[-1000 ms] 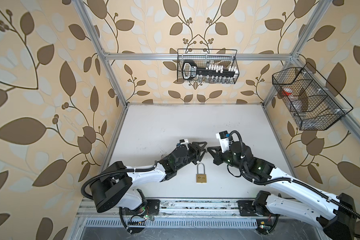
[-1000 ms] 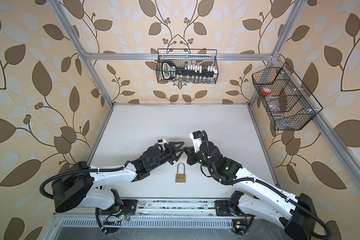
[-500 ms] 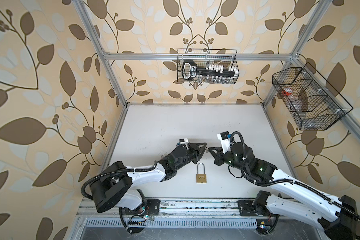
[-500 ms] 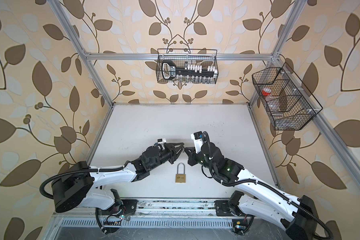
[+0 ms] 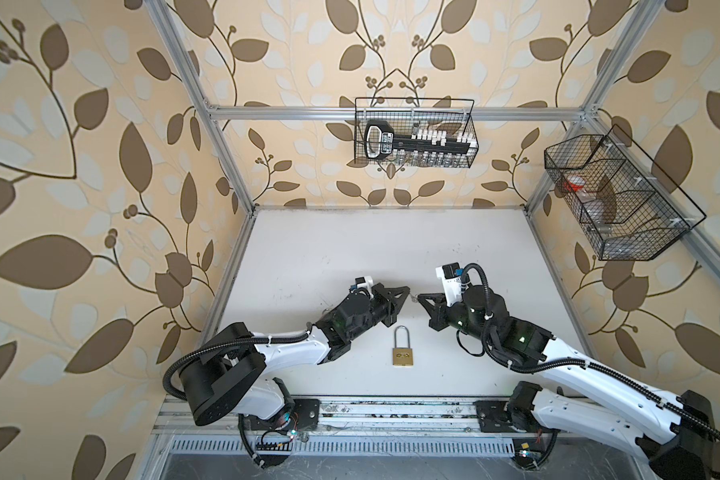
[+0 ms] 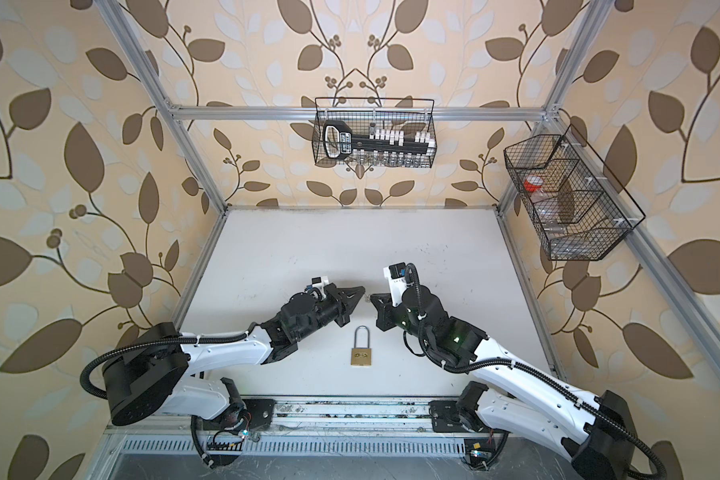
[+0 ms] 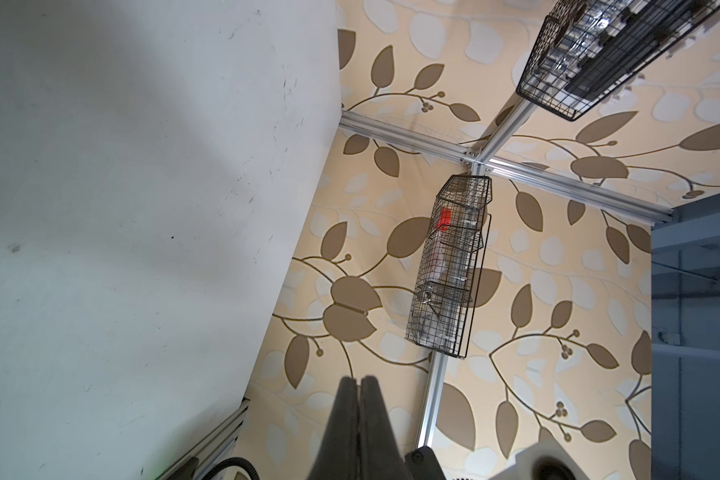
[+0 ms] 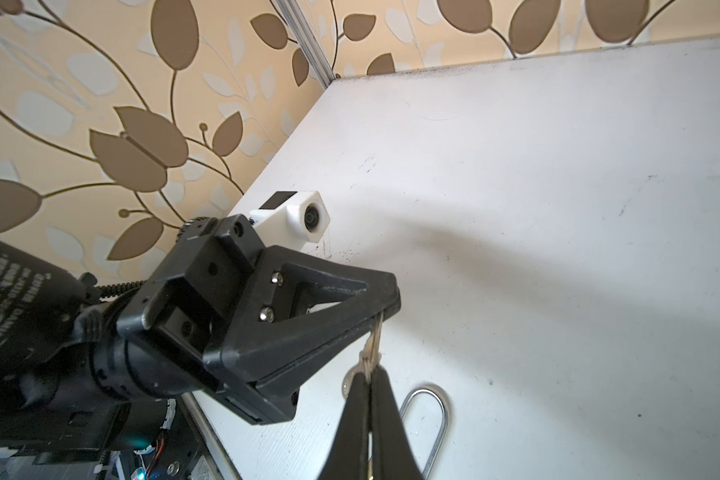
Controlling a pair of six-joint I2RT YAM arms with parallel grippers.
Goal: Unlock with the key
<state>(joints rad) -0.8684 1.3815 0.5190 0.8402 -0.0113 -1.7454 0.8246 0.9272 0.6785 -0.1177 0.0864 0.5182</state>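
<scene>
A brass padlock (image 5: pixel 403 357) (image 6: pixel 361 356) lies flat near the table's front edge, its shackle (image 8: pixel 441 411) pointing to the back. Just behind it, both grippers meet tip to tip above the table. My right gripper (image 5: pixel 419 296) (image 8: pixel 368 372) is shut on a small silver key (image 8: pixel 374 343) by its head. The key's blade reaches into the tips of my left gripper (image 5: pixel 408 289) (image 8: pixel 391 303), whose jaws are pressed together on it. In the left wrist view the left gripper (image 7: pixel 358 379) shows shut, with the key hidden. In both top views the key (image 6: pixel 367 296) is a tiny glint between the tips.
A black wire basket (image 5: pixel 414 133) with a large black key-shaped item hangs on the back wall. Another wire basket (image 5: pixel 616 199) holding small containers hangs on the right wall. Aluminium frame posts stand at the corners, and the arm bases sit on the front rail (image 5: pixel 391 409).
My left gripper's jaws have gone from open to shut around the key's blade. The two grippers have moved slightly apart. The padlock has not moved.
</scene>
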